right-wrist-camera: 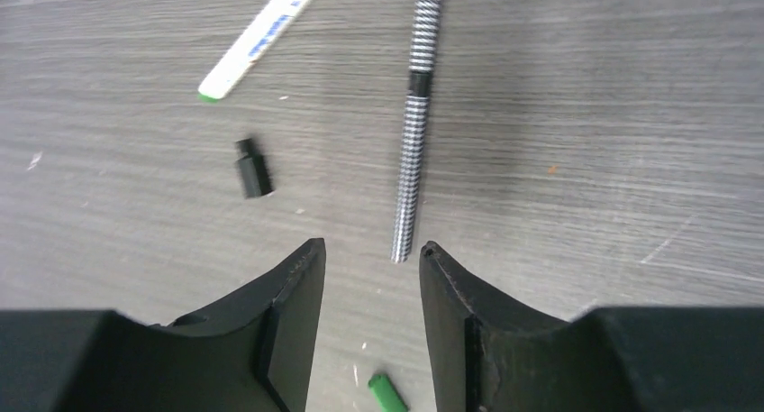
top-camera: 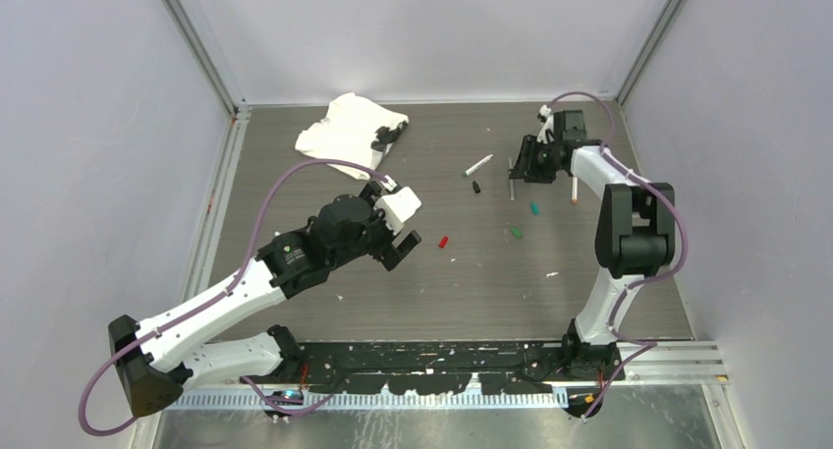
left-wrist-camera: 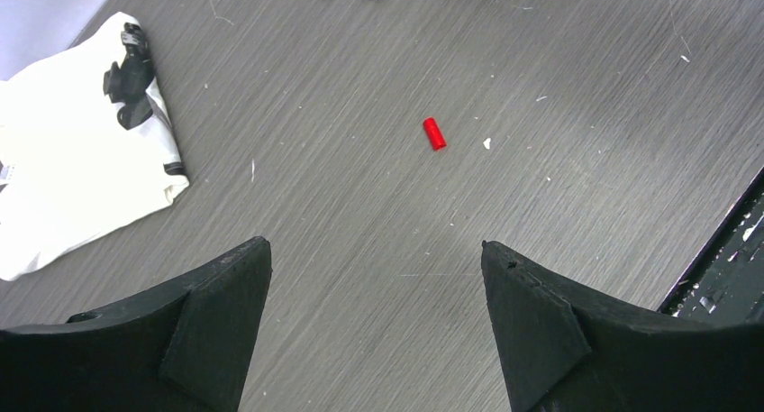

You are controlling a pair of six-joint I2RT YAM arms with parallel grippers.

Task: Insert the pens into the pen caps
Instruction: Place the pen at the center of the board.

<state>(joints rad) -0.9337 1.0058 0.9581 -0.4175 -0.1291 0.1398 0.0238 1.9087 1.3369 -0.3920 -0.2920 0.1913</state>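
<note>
My left gripper [top-camera: 407, 223] [left-wrist-camera: 376, 245] is open and empty, hovering left of the red cap [top-camera: 443, 241] [left-wrist-camera: 434, 133]. My right gripper [top-camera: 519, 167] [right-wrist-camera: 369, 245] is open and empty, its tips just short of the near end of the slim dark grey pen [top-camera: 511, 184] [right-wrist-camera: 413, 132]. A white pen with a green tip [top-camera: 478, 164] [right-wrist-camera: 261, 38] and the black cap [top-camera: 476, 187] [right-wrist-camera: 253, 169] lie to its left. The green cap [top-camera: 516, 232] [right-wrist-camera: 386, 394] and the teal cap [top-camera: 534, 208] lie nearby. Another white pen [top-camera: 574, 191] lies under the right arm.
A crumpled white cloth with black print [top-camera: 349, 125] [left-wrist-camera: 72, 160] lies at the back left. Small white flecks are scattered over the grey table [top-camera: 295, 174]. A black rail [top-camera: 432, 356] runs along the near edge.
</note>
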